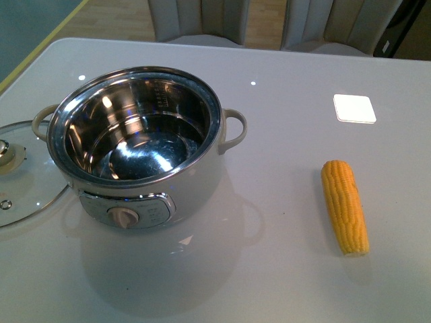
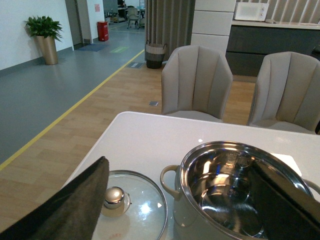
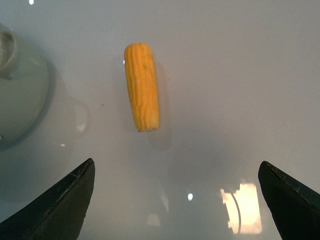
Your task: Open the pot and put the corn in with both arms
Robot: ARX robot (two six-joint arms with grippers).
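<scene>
Pot [image 1: 199, 192]: stands open on the table [image 1: 283, 276], steel bowl empty. Lid [image 1: 30, 192]: lies flat on the table just beside the pot, to its left, knob up. The opening step is judged done.

Corn [image 1: 345, 205]: lies on the table right of the pot, well apart from it.

Right gripper [image 3: 175, 164]: fingers spread wide with nothing between them. It hangs above the table with the corn ahead, not yet between the fingers. Left gripper [image 2: 177, 162]: fingers likewise apart and empty, looking over lid and pot rim. Neither arm shows in the front view.

Step in hand, as judged: picking up the corn, by the right arm. The next move calls for advancing over the cob, lowering with the fingers astride its width near mid-length, and closing. The cob is round and may roll on the glossy top if one finger touches first
</scene>
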